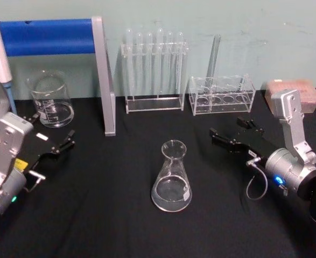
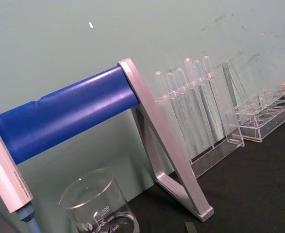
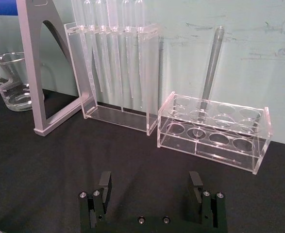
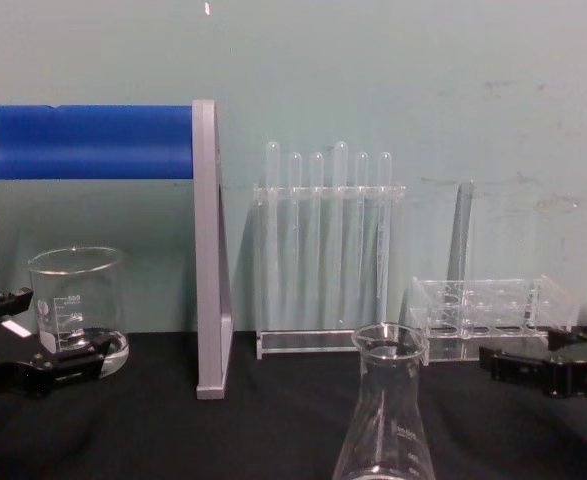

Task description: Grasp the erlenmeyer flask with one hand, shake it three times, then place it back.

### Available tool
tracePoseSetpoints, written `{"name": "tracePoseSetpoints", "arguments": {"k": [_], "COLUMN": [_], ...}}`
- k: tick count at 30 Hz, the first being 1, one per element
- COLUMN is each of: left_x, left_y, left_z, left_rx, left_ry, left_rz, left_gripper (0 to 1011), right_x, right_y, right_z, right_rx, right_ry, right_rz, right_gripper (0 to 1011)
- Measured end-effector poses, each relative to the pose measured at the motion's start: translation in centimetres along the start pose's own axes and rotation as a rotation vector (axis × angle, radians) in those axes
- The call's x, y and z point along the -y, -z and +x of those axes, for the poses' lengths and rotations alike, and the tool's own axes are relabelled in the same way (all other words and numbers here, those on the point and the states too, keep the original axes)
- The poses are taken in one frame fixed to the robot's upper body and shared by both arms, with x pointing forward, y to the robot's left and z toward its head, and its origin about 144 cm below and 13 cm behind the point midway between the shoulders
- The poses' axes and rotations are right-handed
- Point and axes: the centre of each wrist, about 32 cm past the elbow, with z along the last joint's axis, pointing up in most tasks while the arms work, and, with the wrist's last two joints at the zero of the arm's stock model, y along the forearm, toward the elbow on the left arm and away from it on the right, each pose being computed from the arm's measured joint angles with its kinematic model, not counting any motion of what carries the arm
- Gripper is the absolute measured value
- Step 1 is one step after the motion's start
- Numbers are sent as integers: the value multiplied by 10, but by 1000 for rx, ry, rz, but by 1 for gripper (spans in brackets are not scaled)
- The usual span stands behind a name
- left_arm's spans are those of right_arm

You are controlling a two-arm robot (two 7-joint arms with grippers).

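The flask [image 1: 171,177] stands upright on the black table [image 1: 93,215], nearest the robot and midway between the two grippers, touched by neither. The right gripper [image 1: 234,133] hovers low over the cloth to the flask's right, its tips aimed toward the back left; its jaws are spread wide and hold nothing, as the right wrist view shows [image 3: 151,182]. The flask sits nearer the robot than these tips and off to their left, well apart from them. The left gripper [image 1: 58,144] hovers at the table's left side, jaws parted and empty, with the flask well off to its right.

Beyond the right gripper's tips stands a low clear rack [image 1: 222,95] with one tube [image 1: 214,56] upright in it. Left of that is a taller rack of test tubes [image 1: 154,70]. Just beyond the left gripper stands a glass beaker [image 1: 51,99], and over it a grey stand with a blue bar [image 1: 47,36].
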Motion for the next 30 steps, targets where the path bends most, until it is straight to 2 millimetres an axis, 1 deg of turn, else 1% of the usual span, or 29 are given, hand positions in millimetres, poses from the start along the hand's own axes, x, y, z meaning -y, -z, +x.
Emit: {"name": "tracePoseSetpoints", "arguments": {"k": [30], "left_x": [0], "left_y": [0], "left_z": [0], "left_rx": [0], "left_ry": [0], "left_rz": [0], "left_gripper": [1001], "right_x": [0], "right_y": [0], "right_z": [0], "right_rx": [0], "right_ry": [0], "right_rz": [0], "right_gripper": [1003]}}
